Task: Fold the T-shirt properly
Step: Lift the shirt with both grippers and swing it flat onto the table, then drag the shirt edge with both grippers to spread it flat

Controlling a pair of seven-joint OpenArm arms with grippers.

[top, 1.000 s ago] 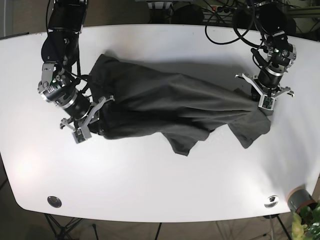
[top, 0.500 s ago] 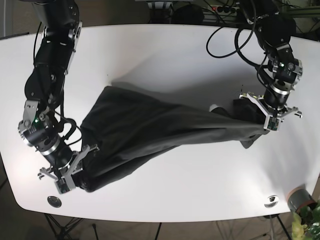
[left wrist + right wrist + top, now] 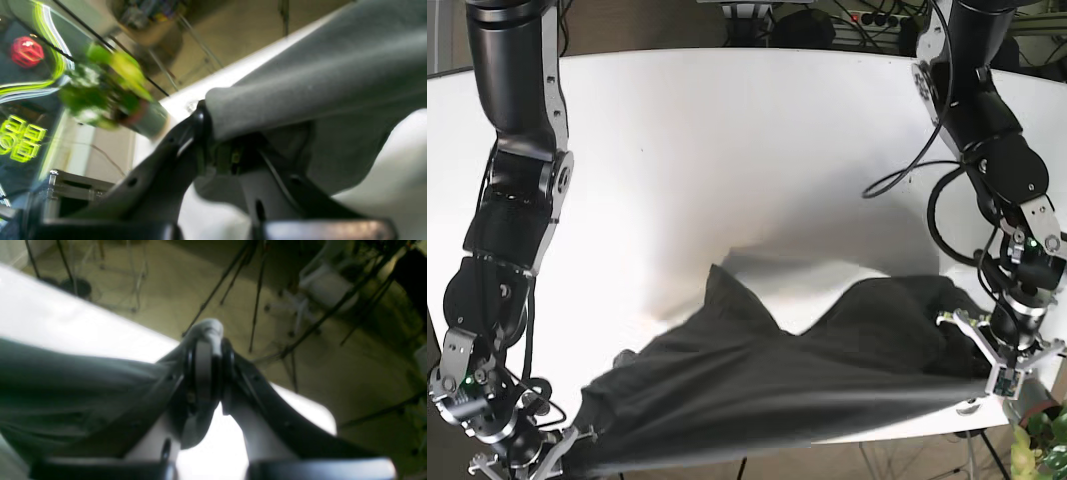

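Jaws of both grippers pinch cloth. Between the left gripper's (image 3: 213,146) jaws sits a thick rolled edge of the shirt (image 3: 827,370); the right gripper (image 3: 208,373) clamps a thinner fold that pokes out past its tips. From each pinch the shirt runs taut toward the other, then sags back over the table (image 3: 727,150). It looks light, limp and apt to bunch, so hems or corners seem the best holds.

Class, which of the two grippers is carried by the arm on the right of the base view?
The left gripper, gripping the dark grey T-shirt near the potted plant.
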